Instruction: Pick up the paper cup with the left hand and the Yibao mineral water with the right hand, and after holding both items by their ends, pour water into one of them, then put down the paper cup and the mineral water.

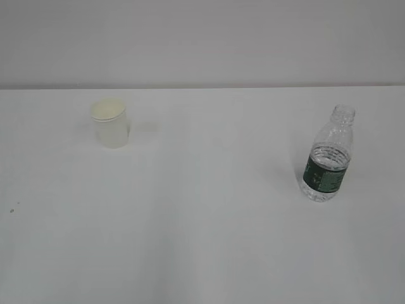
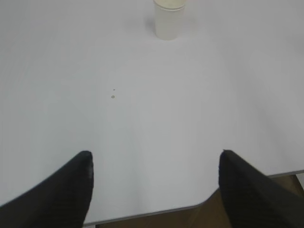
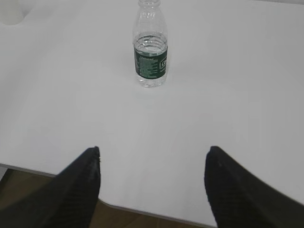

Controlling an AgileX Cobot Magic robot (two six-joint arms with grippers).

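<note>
Both jaws spread wide, hovering over table edge (image 2: 156, 209)

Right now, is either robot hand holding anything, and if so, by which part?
Nothing is held. Both hands are open and empty; the cup and bottle stand untouched on the table.

A white table (image 1: 202, 240) bears small dark specks (image 2: 112, 97), perhaps dirt, before a pale wall (image 1: 202, 38).

Bare table (image 1: 202, 221) lies between the well-apart paper cup (image 1: 110, 124) and bottle (image 1: 328, 158).
</note>
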